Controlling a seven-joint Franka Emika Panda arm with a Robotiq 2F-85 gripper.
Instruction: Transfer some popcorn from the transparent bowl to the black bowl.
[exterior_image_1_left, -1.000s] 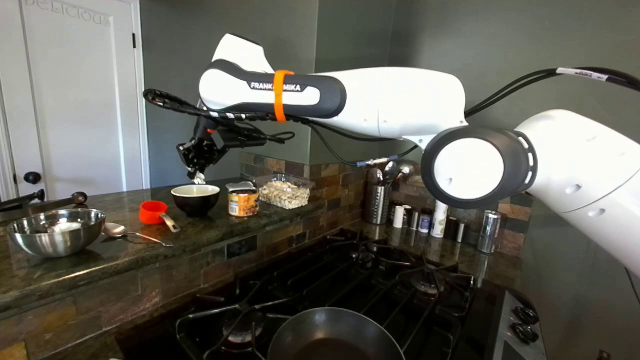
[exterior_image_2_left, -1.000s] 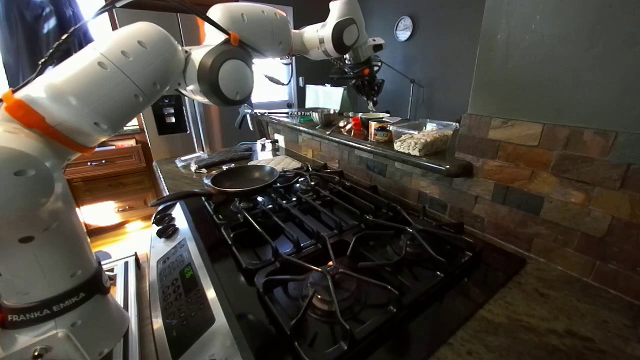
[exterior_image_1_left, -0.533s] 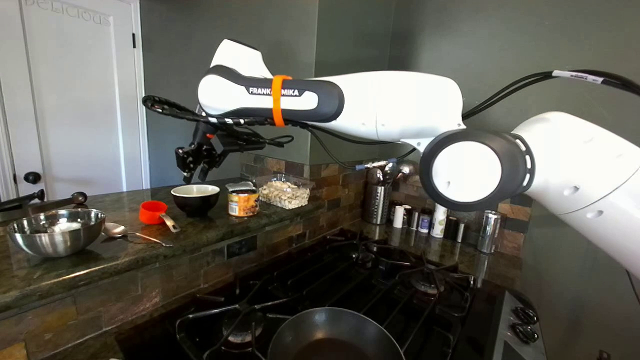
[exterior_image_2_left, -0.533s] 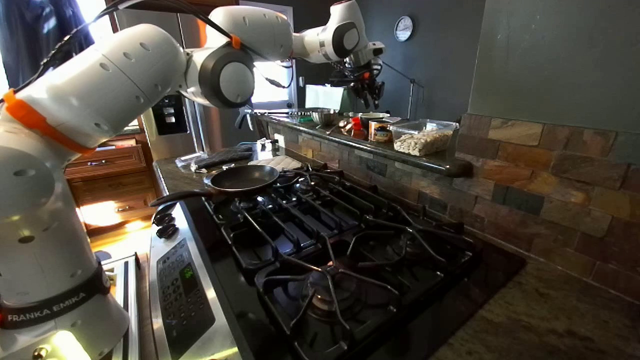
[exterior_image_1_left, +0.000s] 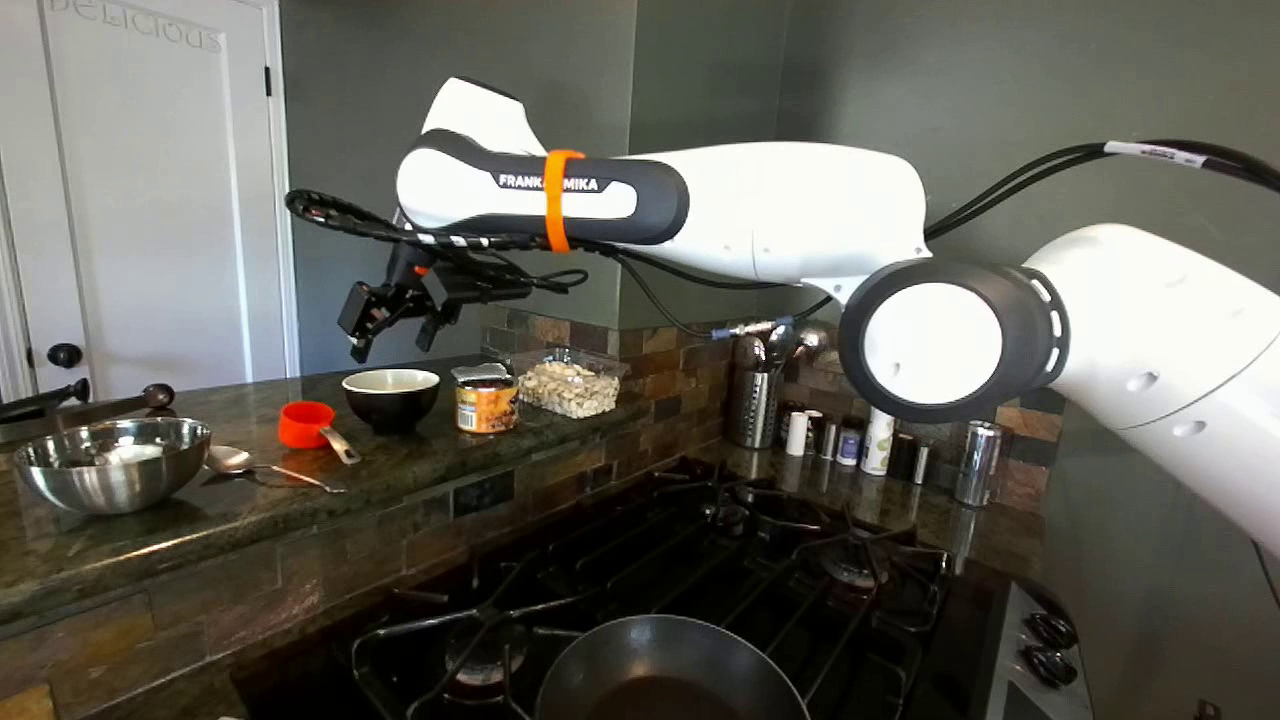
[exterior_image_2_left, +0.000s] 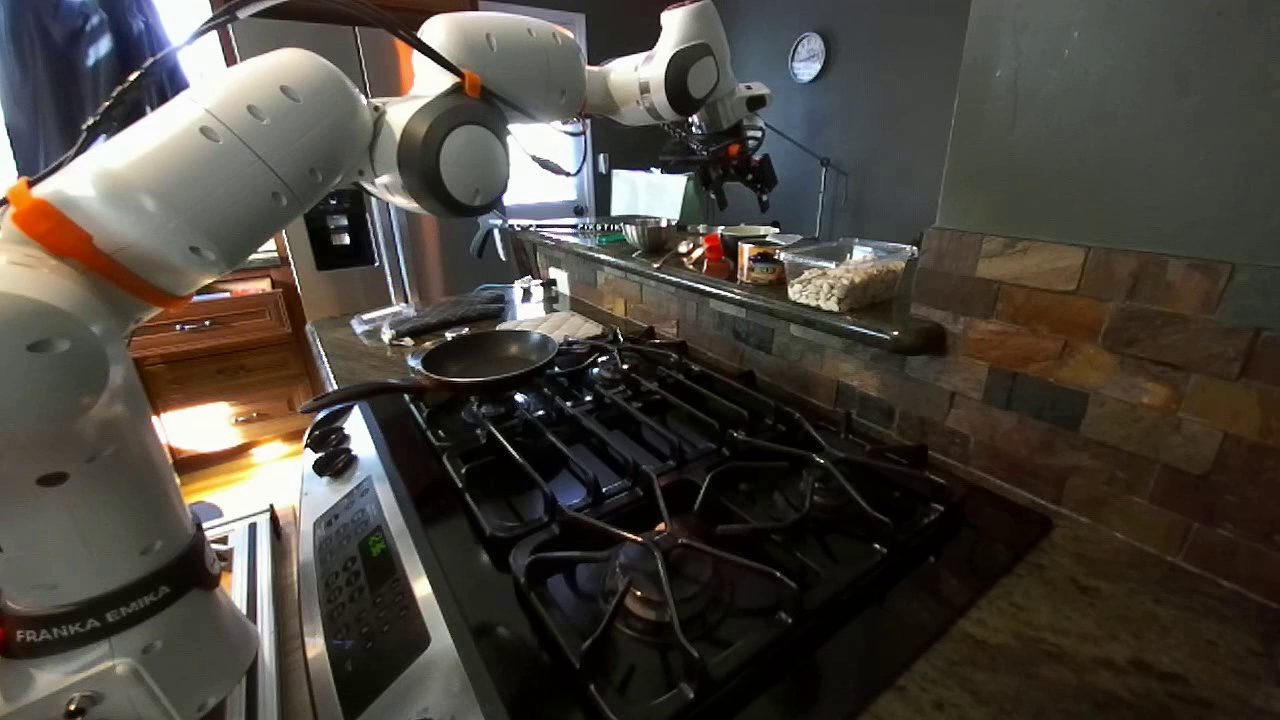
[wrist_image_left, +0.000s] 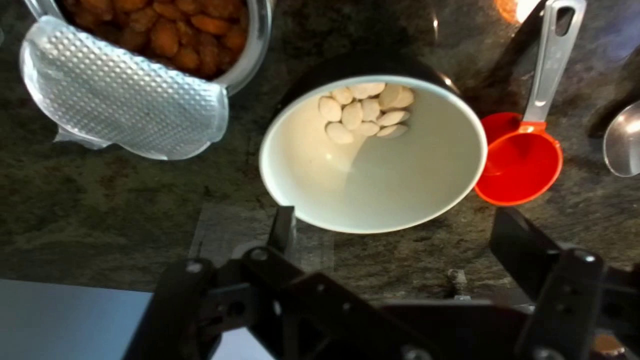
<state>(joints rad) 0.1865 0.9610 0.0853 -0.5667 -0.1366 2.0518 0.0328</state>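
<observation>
The black bowl (exterior_image_1_left: 392, 405), cream-white inside, stands on the stone counter. In the wrist view several pale popcorn pieces (wrist_image_left: 352, 115) lie at the bottom of this black bowl (wrist_image_left: 415, 170). Above it hangs my gripper (exterior_image_1_left: 393, 350), its jaws wide apart and nothing between the fingertips (wrist_image_left: 286, 212). In the wrist view the fingers overlap or border the bowl's near rim, but the exterior views show them above it. A clear box-like container, the transparent bowl (exterior_image_2_left: 903, 252), sits towards the counter's end. More popcorn (exterior_image_2_left: 840, 287) is heaped inside it.
Between the two bowls stands an opened can (exterior_image_1_left: 486, 402) with a bent-back foil lid (wrist_image_left: 125, 95). A red measuring cup (wrist_image_left: 522, 170) sits close beside the black bowl. Farther along are a spoon (exterior_image_1_left: 232, 460) and a steel bowl (exterior_image_1_left: 115, 468). A pan (exterior_image_1_left: 670, 665) rests on the stove below.
A second ago the jaws were together with a pale piece at the tips. The gripper has come down slightly and opened wide; that piece is gone from the fingers.
</observation>
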